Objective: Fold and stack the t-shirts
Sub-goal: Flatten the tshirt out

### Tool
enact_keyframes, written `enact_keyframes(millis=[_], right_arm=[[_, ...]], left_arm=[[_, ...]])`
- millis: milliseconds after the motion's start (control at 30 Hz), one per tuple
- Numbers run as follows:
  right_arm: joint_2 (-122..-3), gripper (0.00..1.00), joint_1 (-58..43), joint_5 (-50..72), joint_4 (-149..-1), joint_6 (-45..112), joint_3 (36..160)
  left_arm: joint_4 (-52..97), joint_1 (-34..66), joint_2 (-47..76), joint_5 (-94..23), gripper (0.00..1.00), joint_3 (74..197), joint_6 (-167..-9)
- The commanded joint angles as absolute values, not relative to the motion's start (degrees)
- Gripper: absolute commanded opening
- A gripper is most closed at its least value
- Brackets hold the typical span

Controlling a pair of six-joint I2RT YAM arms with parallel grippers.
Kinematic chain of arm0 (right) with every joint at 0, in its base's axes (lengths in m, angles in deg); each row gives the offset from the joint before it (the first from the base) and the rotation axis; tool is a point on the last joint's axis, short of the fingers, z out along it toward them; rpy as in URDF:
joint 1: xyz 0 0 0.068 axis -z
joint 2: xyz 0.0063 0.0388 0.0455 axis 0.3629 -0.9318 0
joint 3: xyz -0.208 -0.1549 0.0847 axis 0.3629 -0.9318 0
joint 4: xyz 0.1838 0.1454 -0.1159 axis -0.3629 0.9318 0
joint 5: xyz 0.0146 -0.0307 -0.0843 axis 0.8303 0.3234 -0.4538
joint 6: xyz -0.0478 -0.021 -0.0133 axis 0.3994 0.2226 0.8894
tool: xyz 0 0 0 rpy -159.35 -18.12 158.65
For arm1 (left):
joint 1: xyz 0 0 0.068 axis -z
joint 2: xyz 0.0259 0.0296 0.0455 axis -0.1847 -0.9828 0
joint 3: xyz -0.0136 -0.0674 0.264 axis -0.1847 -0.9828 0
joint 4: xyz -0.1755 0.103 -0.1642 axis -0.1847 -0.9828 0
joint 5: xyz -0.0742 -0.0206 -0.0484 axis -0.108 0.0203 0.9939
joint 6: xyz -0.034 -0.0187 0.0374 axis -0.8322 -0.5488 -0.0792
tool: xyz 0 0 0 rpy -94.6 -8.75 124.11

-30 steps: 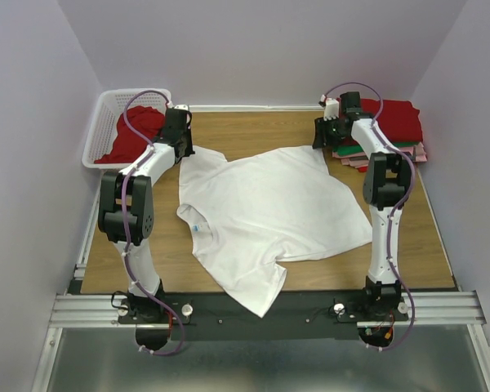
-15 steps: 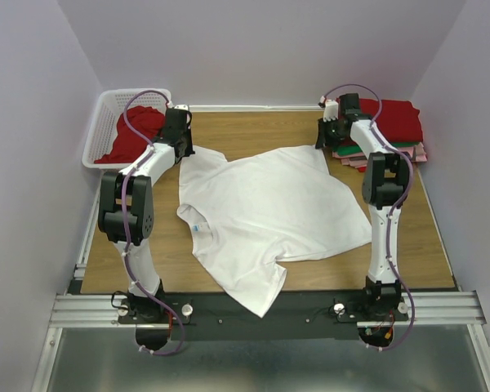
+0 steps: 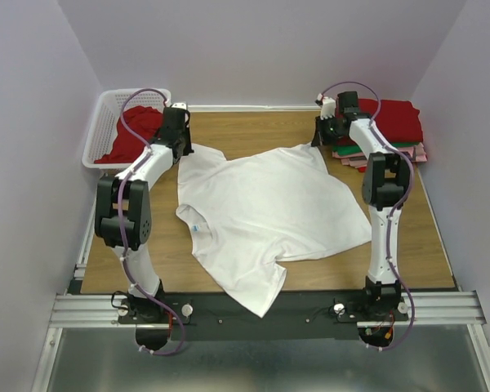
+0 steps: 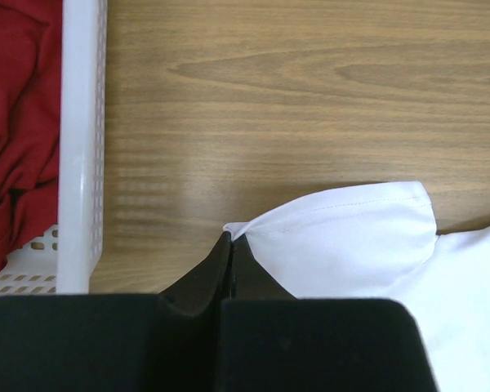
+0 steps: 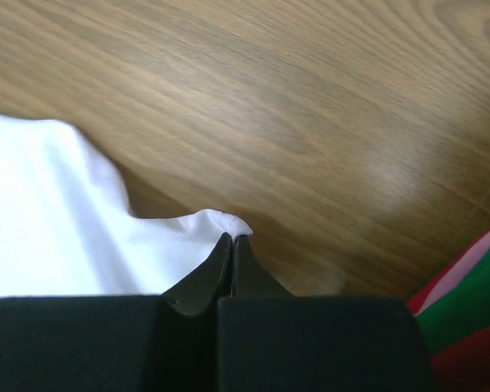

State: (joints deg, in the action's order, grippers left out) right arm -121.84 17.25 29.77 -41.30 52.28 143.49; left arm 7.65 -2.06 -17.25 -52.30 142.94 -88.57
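A plain white t-shirt (image 3: 265, 212) with a small blue neck label (image 3: 198, 229) lies spread on the wooden table. My left gripper (image 3: 182, 149) is shut on its far left corner, seen as a pinched white edge (image 4: 327, 237) in the left wrist view. My right gripper (image 3: 319, 140) is shut on its far right corner (image 5: 204, 233). A stack of folded red, green and pink shirts (image 3: 396, 126) sits at the far right; its edge shows in the right wrist view (image 5: 474, 294). A red shirt (image 3: 135, 135) lies in the basket.
A white lattice basket (image 3: 102, 122) stands at the far left corner, its rim in the left wrist view (image 4: 82, 147). Walls close in on the left, back and right. Bare wood (image 3: 253, 131) lies beyond the white shirt.
The left gripper has risen slightly with the white shirt's far left corner, and the right gripper has shut on its far right corner. The rest has not moved.
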Motion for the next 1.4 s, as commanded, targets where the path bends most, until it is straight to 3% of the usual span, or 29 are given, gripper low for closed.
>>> enact_keyframes(millis=[0, 333, 633, 933, 1367], right_arm=[[-112.6, 0.0, 16.6, 36.3, -41.9, 53.6, 141.2], [-91.1, 0.01, 16.1, 38.9, -40.9, 64.0, 128.9], [-73.9, 0.0, 16.0, 37.9, -33.9, 72.9, 129.7], [-58.0, 0.0, 16.0, 41.4, -32.8, 66.5, 138.9], [-48.5, 0.0, 21.0, 40.8, -34.0, 61.4, 154.2]], left_arm=[[11.1, -2.5, -12.0, -51.3, 0.0, 141.4, -87.5], [15.7, -2.4, 1.7, -46.6, 0.0, 136.8, -88.8], [17.6, -2.4, 23.4, -44.1, 0.0, 133.7, -92.6], [19.1, -2.4, 38.8, -37.7, 0.0, 144.2, -98.7], [22.4, -2.4, 42.7, -28.7, 0.0, 163.0, -105.6]])
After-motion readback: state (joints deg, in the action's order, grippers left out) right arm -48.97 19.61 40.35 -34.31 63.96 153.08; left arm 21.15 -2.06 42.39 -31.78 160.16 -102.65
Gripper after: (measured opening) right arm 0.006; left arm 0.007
